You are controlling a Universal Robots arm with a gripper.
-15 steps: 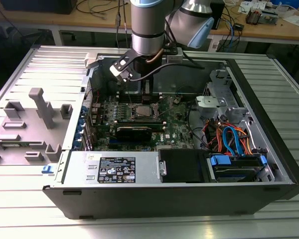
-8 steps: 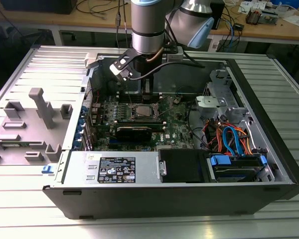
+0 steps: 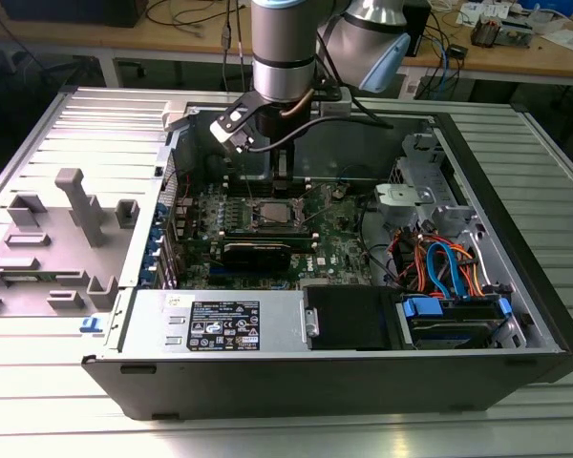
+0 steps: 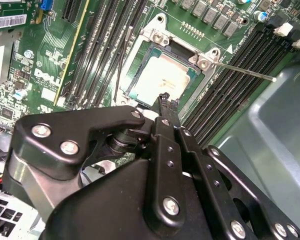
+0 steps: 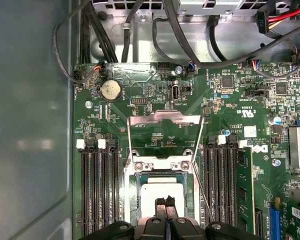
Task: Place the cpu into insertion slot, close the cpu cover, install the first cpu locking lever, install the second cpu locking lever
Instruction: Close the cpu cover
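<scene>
The cpu (image 5: 162,192) lies flat in the insertion slot (image 5: 131,192), its silver-grey top up; it is also seen in the second wrist view (image 4: 162,77) and the exterior view (image 3: 270,215). The cpu cover (image 5: 165,120) stands swung open beyond the slot, green board showing through its window. A thin locking lever (image 4: 245,71) sticks out sideways from the socket frame, unlatched; another lever rod (image 5: 204,170) runs along the socket's side. My gripper (image 5: 165,202) hangs just above the cpu's near edge, fingers pressed together and shut on nothing. In the exterior view the gripper (image 3: 281,176) is straight over the socket.
Black memory slots (image 5: 97,190) flank the socket on both sides. Cables (image 5: 140,30) cross the case wall beyond the board. A power supply (image 3: 220,324) and a drive bay with blue and orange cables (image 3: 449,272) fill the case front. A grey fixture (image 3: 72,229) sits at the exterior view's left.
</scene>
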